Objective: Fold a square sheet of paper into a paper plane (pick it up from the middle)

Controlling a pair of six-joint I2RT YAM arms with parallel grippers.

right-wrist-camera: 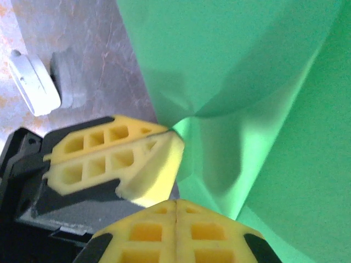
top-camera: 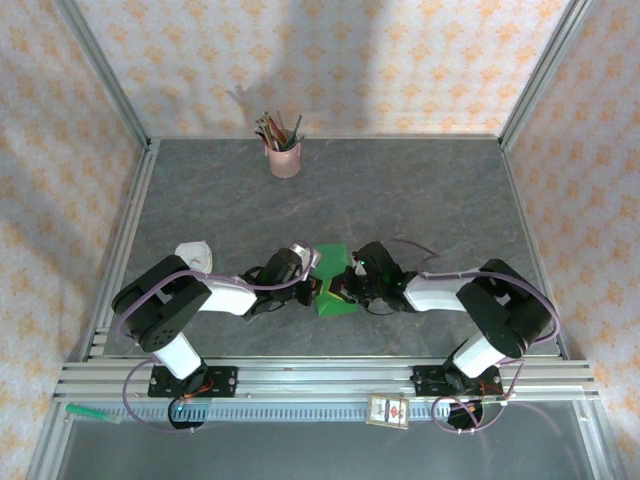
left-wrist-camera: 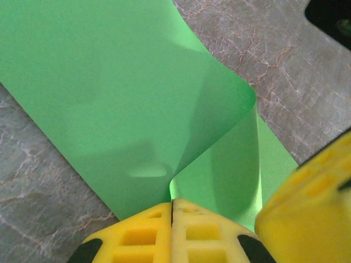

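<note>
From above, the grey worktop [top-camera: 420,190] lies open beyond the arms as far as a pencil cup [top-camera: 284,158]. Both arms bend inward. The left hand [top-camera: 312,284] and right hand [top-camera: 346,290] meet on the square sheet of paper [top-camera: 334,260], near-middle.

Left wrist: the left hand is clenched, pinching the sheet's buckled edge.

Right wrist: the right hand is clenched beside the sheet; I cannot tell whether it grips it.

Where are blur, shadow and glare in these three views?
Top external view: sharp, evenly lit; the pen cup casts a soft shadow on the wall. Left wrist view: the square sheet of paper is fairly sharp, shadowed beside its curl; the left gripper is blurred. Right wrist view: a bright glare stripe on the paper; the right gripper is soft.
</note>
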